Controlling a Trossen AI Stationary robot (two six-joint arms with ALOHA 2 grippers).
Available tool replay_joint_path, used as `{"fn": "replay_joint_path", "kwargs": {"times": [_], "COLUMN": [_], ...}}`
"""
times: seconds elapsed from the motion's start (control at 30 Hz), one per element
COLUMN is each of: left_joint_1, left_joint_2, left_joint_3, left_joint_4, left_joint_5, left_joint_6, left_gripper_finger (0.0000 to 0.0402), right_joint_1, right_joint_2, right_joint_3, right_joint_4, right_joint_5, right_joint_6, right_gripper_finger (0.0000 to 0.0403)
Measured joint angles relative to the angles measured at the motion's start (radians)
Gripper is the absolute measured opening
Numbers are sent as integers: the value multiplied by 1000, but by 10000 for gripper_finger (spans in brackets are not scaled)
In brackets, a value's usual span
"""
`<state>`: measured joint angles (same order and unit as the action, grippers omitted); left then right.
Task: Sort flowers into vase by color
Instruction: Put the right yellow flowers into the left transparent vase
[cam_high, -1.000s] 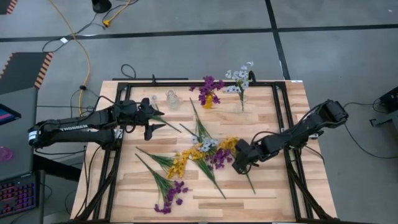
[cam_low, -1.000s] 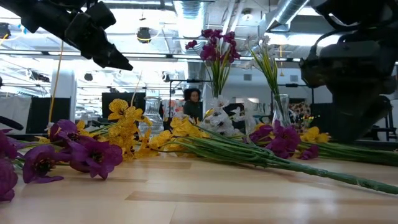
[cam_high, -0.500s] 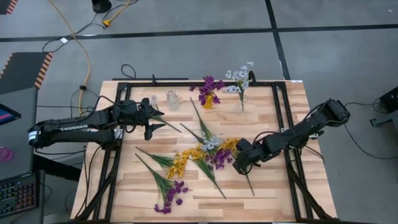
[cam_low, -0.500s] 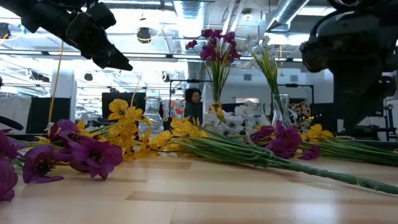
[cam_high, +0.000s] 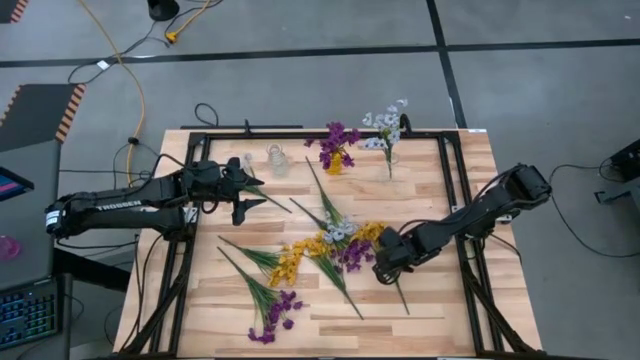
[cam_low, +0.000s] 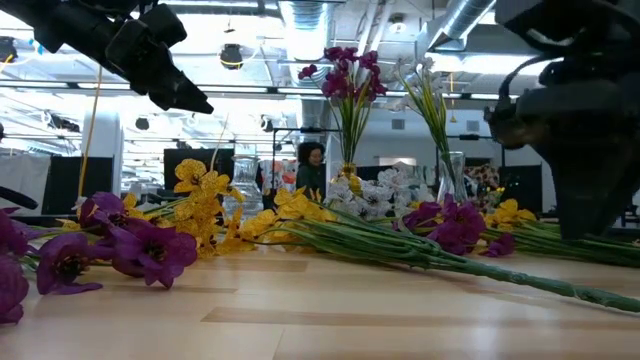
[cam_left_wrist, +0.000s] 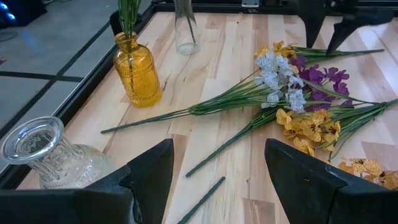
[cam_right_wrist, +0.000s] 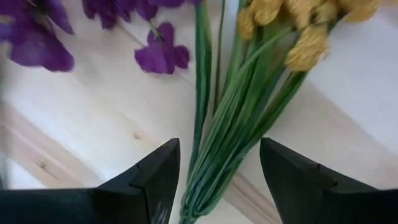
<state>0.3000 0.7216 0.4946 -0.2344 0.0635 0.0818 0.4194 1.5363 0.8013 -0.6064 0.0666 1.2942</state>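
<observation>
Pale wood bench fills centre of the high frame; its lower edge is cut off by the frame bottom. Loose flowers lie in a heap at lower centre: thin green stems, yellow, purple and bluish-white blossom clusters, stems crossing so single sprigs are hard to separate. Purple sprig stands in the amber vase at upper centre, white sprig in the clear vase right of it; another clear vase at upper left of centre.

Right tool sits low at right of centre over the heap's yellow-topped stem bundle, fingers spread either side of it, not closed on it. Since a second ago its arm has dipped slightly; in the low view it hides the background at upper right.

Left tool hovers at left of centre, fingers apart, empty, unchanged. The heap's bluish-white blossoms have shifted slightly right.
</observation>
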Motion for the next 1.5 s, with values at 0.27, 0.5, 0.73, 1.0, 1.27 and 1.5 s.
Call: {"fn": "replay_joint_path", "kwargs": {"times": [0.27, 0.5, 0.73, 1.0, 1.27, 1.5], "left_joint_1": [0, 0, 0, 0, 0, 0], "left_joint_2": [0, 0, 0, 0, 0, 0], "left_joint_3": [0, 0, 0, 0, 0, 0], "left_joint_4": [0, 0, 1, 8, 9, 22], "left_joint_5": [0, 0, 0, 0, 0, 2], "left_joint_6": [0, 0, 0, 0, 0, 0], "left_gripper_finger": [240, 240, 240, 240, 240, 240], "right_joint_1": [-2, -2, -2, -9, -9, -9], "right_joint_2": [70, 76, 43, -79, -244, -399], "right_joint_3": [5, 2, -1, -3, -2, -2], "right_joint_4": [27, 13, -6, -48, -49, 31], "right_joint_5": [-37, -38, -39, -23, 107, 284], "right_joint_6": [0, 3, 28, 42, 22, -122], "right_gripper_finger": [246, 172, 50, 36, 52, 46]}}
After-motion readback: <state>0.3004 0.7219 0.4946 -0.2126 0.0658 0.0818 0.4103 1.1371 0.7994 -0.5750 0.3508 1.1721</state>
